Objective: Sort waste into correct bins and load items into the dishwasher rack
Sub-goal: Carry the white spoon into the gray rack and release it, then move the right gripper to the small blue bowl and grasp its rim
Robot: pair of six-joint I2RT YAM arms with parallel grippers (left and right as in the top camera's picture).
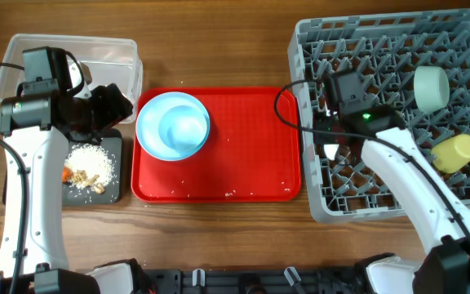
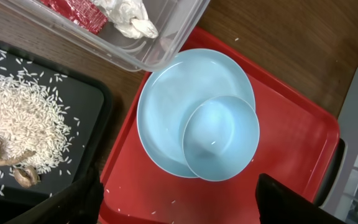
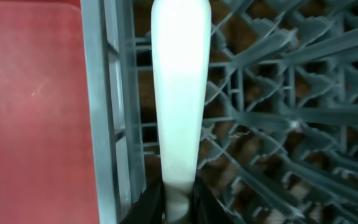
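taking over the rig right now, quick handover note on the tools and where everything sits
Left tool: open, empty, above the red plastic serving tray by the light blue round plate.
Right tool: shut on the white plastic spoon, over the left side of the grey plastic dishwasher rack.
Done: mint-green bowl and small yellow cup in the rack; red printed wrapper and crumpled white tissue in the clear plastic tub; white rice and an orange carrot bit in the shallow black tray.
Left: set the spoon in the rack, then load the plate and the light blue bowl sitting on it.
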